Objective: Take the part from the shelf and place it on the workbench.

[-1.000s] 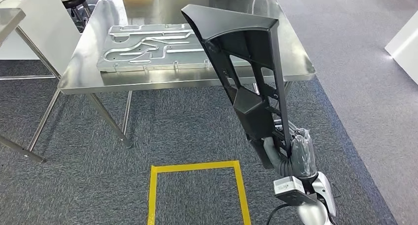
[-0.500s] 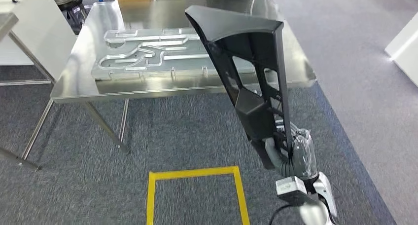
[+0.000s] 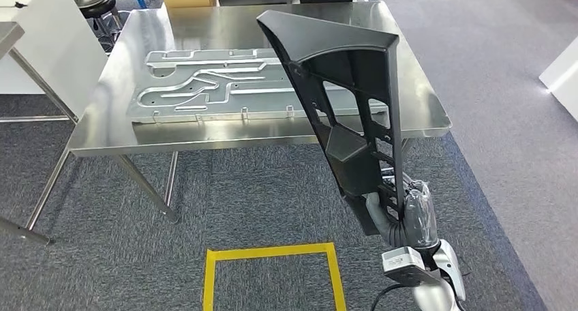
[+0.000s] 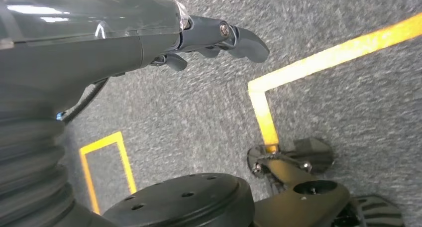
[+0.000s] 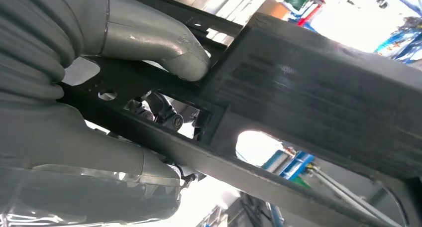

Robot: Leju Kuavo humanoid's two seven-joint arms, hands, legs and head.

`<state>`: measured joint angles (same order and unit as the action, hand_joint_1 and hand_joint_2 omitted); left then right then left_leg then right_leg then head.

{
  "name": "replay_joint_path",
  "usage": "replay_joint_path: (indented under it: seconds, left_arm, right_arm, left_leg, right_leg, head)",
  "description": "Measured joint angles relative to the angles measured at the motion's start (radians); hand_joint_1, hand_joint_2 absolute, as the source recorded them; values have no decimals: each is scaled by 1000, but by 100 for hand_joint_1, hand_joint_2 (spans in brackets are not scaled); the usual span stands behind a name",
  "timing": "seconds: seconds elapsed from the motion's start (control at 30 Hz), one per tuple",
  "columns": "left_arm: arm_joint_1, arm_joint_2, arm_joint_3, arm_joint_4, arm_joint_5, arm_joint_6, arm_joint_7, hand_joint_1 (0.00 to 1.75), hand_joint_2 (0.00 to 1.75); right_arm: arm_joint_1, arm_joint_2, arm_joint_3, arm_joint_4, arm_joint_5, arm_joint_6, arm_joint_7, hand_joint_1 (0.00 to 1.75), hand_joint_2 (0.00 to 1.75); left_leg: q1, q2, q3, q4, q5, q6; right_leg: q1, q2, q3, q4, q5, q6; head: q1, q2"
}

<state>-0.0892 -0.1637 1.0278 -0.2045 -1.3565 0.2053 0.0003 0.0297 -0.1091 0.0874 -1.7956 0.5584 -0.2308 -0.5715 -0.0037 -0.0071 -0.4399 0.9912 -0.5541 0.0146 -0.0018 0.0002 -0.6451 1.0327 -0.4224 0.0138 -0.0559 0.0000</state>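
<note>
The left hand [image 4: 219, 35] hangs over carpet, holding nothing, fingers loosely apart. The stainless-steel desk [image 3: 123, 130] lies ahead. The right hand [image 3: 402, 215] grips the long black ribbed plastic part [image 3: 347, 99] by its lower end, its long axis tilted up toward the desk.

grey carpet [image 3: 259, 181], yellow floor tape [image 3: 272, 252], black stool [image 3: 95, 1]

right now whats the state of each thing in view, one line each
black part: held upright off the floor, not yet on the workbench
right hand: grips the black part at its lower end
left hand: holds nothing, hanging over the carpet
workbench: standing ahead
metal plate: lying flat on the workbench
yellow tape square: stuck to the carpet
</note>
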Motion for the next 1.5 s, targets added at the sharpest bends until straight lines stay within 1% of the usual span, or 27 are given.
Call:
replay_joint_path:
  seconds: [0.07, 0.1, 0.17, 0.23, 0.27, 0.3, 0.33, 0.4, 0.47, 0.57, 0.63, 0.73, 0.77, 0.8, 0.83, 0.9, 0.93, 0.97, 1.07, 1.13, 1.23, 1.27, 1.3, 1.33, 1.4, 1.43, 1.5]
  left_arm:
    - [-1, 1, 0, 0, 0, 0, 2, 0, 175]
    - [-1, 2, 0, 0, 0, 0, 3, 0, 175]
    - [-3, 2, 0, 0, 0, 0, 5, 0, 175]
    - [-5, 2, 1, 0, 2, -1, 4, 0, 175]
    - [-7, 2, 2, 0, 2, -2, 3, 0, 175]
    - [-8, 2, 2, 0, 2, -3, 3, 0, 175]
    - [-10, 2, 2, 0, 2, -3, 3, 0, 175]
    - [-7, 2, 3, 0, 1, -3, 3, 0, 175]
    - [-5, 2, 4, 0, 0, -3, 2, 0, 175]
    - [-9, 0, 4, 0, -6, -6, 1, 0, 175]
    - [-11, -2, 2, 0, -16, -10, 1, 0, 175]
    - [-19, -3, -5, 0, -37, -23, 2, 0, 175]
    - [-22, -3, -8, 0, -44, -29, 1, 0, 175]
    - [-26, -3, -12, 0, -49, -35, -1, 0, 175]
    - [-29, -3, -17, 0, -55, -39, -5, 0, 175]
    - [-36, -3, -26, 0, -63, -41, -10, 0, 175]
    - [-41, -4, -30, 0, -65, -39, -10, 0, 175]
    - [-46, -4, -32, 0, -65, -37, -9, 0, 175]
    - [-55, -3, -36, 0, -65, -27, -6, 0, 175]
    - [-59, -2, -39, 0, -65, -16, -2, 0, 175]
    - [-65, -4, -45, 0, -69, -8, 18, 0, 175]
    - [-66, -4, -47, 0, -70, -7, 25, 0, 175]
    - [-66, -5, -48, 0, -71, -7, 30, 0, 175]
    - [-66, -6, -48, 0, -70, -7, 32, 0, 175]
    - [-66, -7, -49, 0, -68, -4, 32, 0, 175]
    - [-67, -7, -49, 0, -67, -4, 31, 0, 175]
    - [-68, -7, -49, 0, -66, -3, 27, 0, 175]
  right_arm:
    - [-3, 0, 0, 1, 0, 0, 0, 175, 175]
    - [-5, 0, 0, 1, 0, 0, 0, 175, 175]
    - [-10, -1, 0, 1, 0, 0, 0, 175, 175]
    - [-13, -1, 0, 2, 0, 0, 0, 175, 175]
    - [-12, -1, 0, 2, 0, 0, 0, 175, 175]
    - [-12, -1, 0, 2, 0, 0, 0, 175, 175]
    - [-12, -1, 0, 3, 0, 0, 0, 175, 175]
    - [-14, -1, 0, 3, 3, 2, 0, 175, 175]
    - [-22, -3, 1, 5, 12, 12, 3, 175, 175]
    - [-68, -15, 5, 8, 55, 46, 33, 175, 175]
    - [-147, -36, 14, 19, 122, 72, 78, 175, 175]
    - [-341, -77, 46, 89, 287, 96, 166, 175, 175]
    - [-420, -91, 62, 133, 345, 102, 195, 175, 175]
    - [-507, -103, 82, 185, 399, 110, 223, 175, 175]
    - [-601, -112, 107, 249, 453, 120, 253, 175, 175]
    - [-806, -118, 171, 408, 565, 140, 310, 175, 175]
    - [-910, -115, 212, 505, 617, 146, 334, 175, 175]
    - [-1002, -107, 252, 599, 656, 148, 351, 175, 175]
    - [-1187, -76, 349, 820, 724, 150, 383, 175, 175]
    - [-1264, -48, 401, 932, 771, 160, 406, 175, 175]
    - [-1318, -1, 476, 1094, 814, 168, 437, 175, 175]
    - [-1316, 14, 492, 1143, 816, 167, 444, 175, 175]
    - [-1308, 28, 505, 1190, 816, 165, 448, 175, 175]
    - [-1296, 42, 514, 1231, 815, 161, 451, 175, 175]
    - [-1269, 64, 527, 1296, 809, 150, 457, 175, 175]
    - [-1257, 72, 531, 1322, 804, 141, 461, 175, 175]
    - [-1236, 84, 534, 1366, 793, 127, 470, 175, 175]
  left_leg:
    - [-1, 1, 11, 8, -2, -11]
    - [-1, 1, 5, 33, -4, -16]
    - [2, 1, -51, 136, -33, -23]
    - [5, 2, -138, 256, -87, -30]
    - [6, 2, -169, 284, -102, -33]
    - [6, 2, -185, 282, -98, -34]
    - [6, 2, -186, 247, -69, -32]
    - [3, 2, -172, 128, 38, -21]
    - [-4, 4, -169, 49, 108, -9]
    - [-7, 6, -155, 20, 116, 9]
    - [-2, 7, -131, 6, 115, 17]
    - [-1, 12, -112, 2, 105, 24]
    - [-1, 12, -108, 3, 100, 24]
    - [0, 11, -102, 4, 95, 23]
    - [1, 9, -95, 6, 88, 21]
    - [3, 4, -83, 11, 73, 13]
    - [4, 2, -83, 14, 68, 8]
    - [4, 1, -86, 17, 64, 2]
    - [6, -4, -94, 23, 60, -14]
    - [7, -3, -116, 67, 55, -24]
    - [12, 0, -225, 250, 0, -38]
    - [13, 0, -260, 299, -17, -40]
    - [14, 0, -281, 316, -16, -41]
    - [14, 0, -285, 295, 8, -40]
    - [13, 0, -246, 160, 100, -33]
    - [11, 0, -223, 93, 131, -28]
    - [5, -1, -200, 24, 156, -18]
  right_leg:
    - [-3, 2, 17, -8, -3, -16]
    - [-6, 2, 30, -13, -9, -22]
    - [-9, 2, 54, -20, -23, -31]
    - [-8, 2, 72, -21, -40, -33]
    - [-8, 2, 83, -21, -50, -33]
    - [-8, 3, 96, -21, -60, -32]
    - [-8, 4, 112, -21, -71, -32]
    - [-6, 5, 141, -21, -94, -28]
    - [-6, 9, 153, -26, -107, -19]
    - [-7, 11, 159, -20, -107, -3]
    - [-8, 8, 135, 36, -116, 4]
    - [-13, 5, 12, 212, -179, 17]
    - [-14, 5, -26, 251, -192, 22]
    - [-16, 4, -50, 259, -182, 24]
    - [-17, 4, -56, 230, -146, 25]
    - [-20, 4, -37, 104, -33, 24]
    - [-18, 4, -29, 45, 5, 21]
    - [-15, 5, -26, 10, 29, 14]
    - [-8, 1, -25, -8, 34, -10]
    - [-10, -2, -13, -16, 30, -20]
    - [-10, -2, 6, -22, 19, -33]
    - [-9, -1, 12, -22, 14, -36]
    - [-7, 0, 18, -22, 9, -36]
    - [-7, 2, 24, -21, 5, -36]
    - [-6, 5, 36, -20, -3, -33]
    - [-5, 6, 39, -20, -6, -31]
    - [-4, 8, 38, -20, -10, -22]
  head:
    - [1, 0]
    - [1, 0]
    - [0, 0]
    - [0, 0]
    - [0, 0]
    - [0, 0]
    - [0, 0]
    - [0, 0]
    - [0, 0]
    - [0, 0]
    - [1, 0]
    - [1, 0]
    - [1, 0]
    - [1, 0]
    - [1, 0]
    - [1, 0]
    - [1, 0]
    - [0, 0]
    - [-1, 0]
    - [-1, 0]
    - [-1, 0]
    - [-1, 0]
    - [-1, 0]
    - [-1, 0]
    - [-1, 0]
    - [-1, 0]
    - [-1, 0]
